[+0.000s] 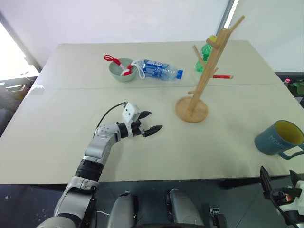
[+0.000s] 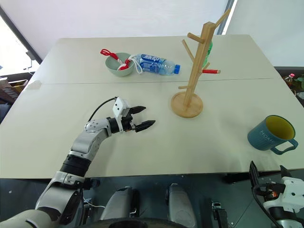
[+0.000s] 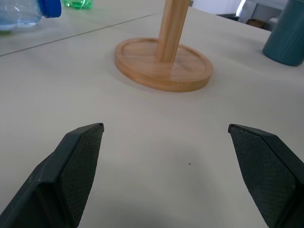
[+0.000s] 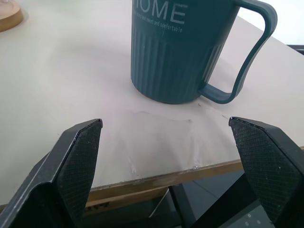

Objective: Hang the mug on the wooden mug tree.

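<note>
The blue-grey mug (image 1: 278, 138) with a yellow inside stands upright near the table's front right corner, its handle toward the front right. In the right wrist view the mug (image 4: 178, 52) is just ahead of my open right gripper (image 4: 166, 166), which hangs off the table's front edge (image 2: 268, 183). The wooden mug tree (image 1: 204, 76) stands on its round base right of centre, its pegs bare. My left gripper (image 1: 151, 122) is open over the table's middle, pointing toward the tree's base (image 3: 164, 64), nothing between its fingers.
A pale green bowl (image 1: 121, 70) with a red-and-white utensil sits at the back, a plastic water bottle (image 1: 159, 69) lying beside it. A green bottle (image 1: 205, 53) stands behind the tree, and a red pen-like item (image 1: 222, 76) shows beside the tree's post. The table's front edge (image 4: 156, 183) runs just below the mug.
</note>
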